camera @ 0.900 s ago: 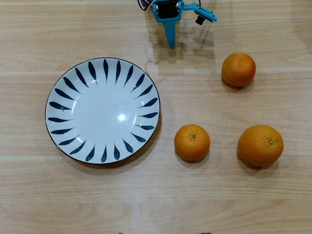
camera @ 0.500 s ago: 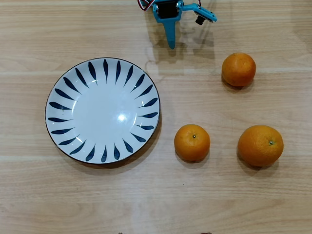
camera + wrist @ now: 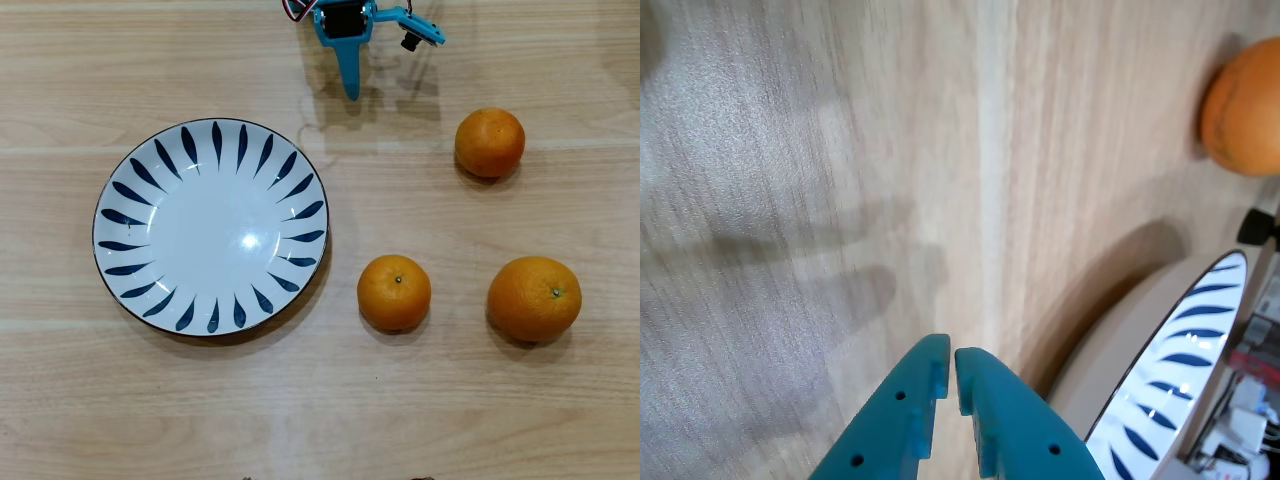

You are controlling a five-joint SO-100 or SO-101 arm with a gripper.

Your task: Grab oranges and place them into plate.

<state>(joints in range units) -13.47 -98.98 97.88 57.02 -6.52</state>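
Three oranges lie on the wooden surface (image 3: 480,60) in the overhead view, all to the right of the plate (image 3: 120,190) and apart from one another: one (image 3: 394,292) just beside its lower right rim, the largest (image 3: 534,298) farther right, and one (image 3: 489,142) toward the top; the wrist view catches only a single orange (image 3: 1243,108) at its right edge. The plate holds nothing, its blue-leafed border also showing at the lower right of the wrist view (image 3: 1180,370). The overhead view shows the teal gripper (image 3: 350,88) only as a point near the top edge, above the plate's right side, whereas the wrist view shows its fingers (image 3: 900,420) almost together above bare wood, gripping nothing.
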